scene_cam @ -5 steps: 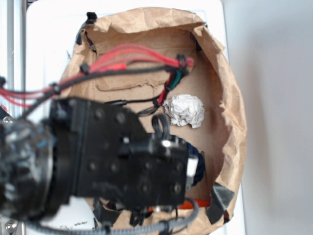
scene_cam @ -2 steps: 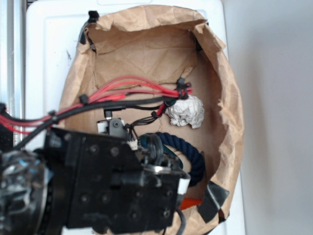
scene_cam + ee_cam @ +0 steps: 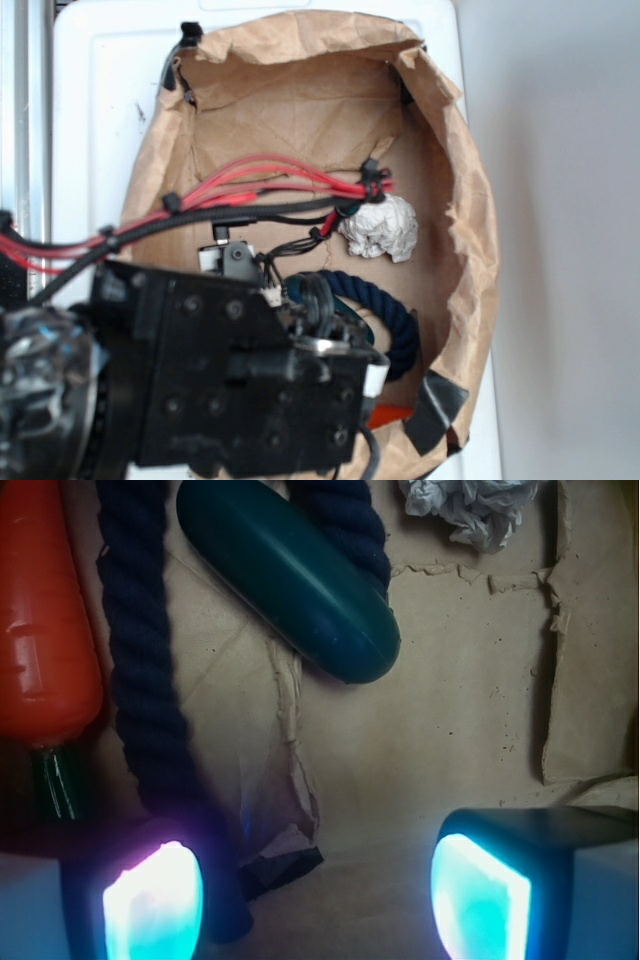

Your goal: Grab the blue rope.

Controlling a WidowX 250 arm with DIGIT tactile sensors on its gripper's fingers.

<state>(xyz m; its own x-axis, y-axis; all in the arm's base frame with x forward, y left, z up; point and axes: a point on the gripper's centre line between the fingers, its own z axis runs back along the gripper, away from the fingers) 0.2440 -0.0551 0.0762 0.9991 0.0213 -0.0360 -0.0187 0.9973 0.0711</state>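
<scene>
Tool low and downward-pointing, jaws spread wide apart, nothing between its fingertips.

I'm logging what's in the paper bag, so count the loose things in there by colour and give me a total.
Dark navy: 1, the thick twisted blue rope
Orange: 1, the plastic carrot
Dark green: 1, the smooth oval object
White: 1, the crumpled paper ball
Total: 4
</scene>
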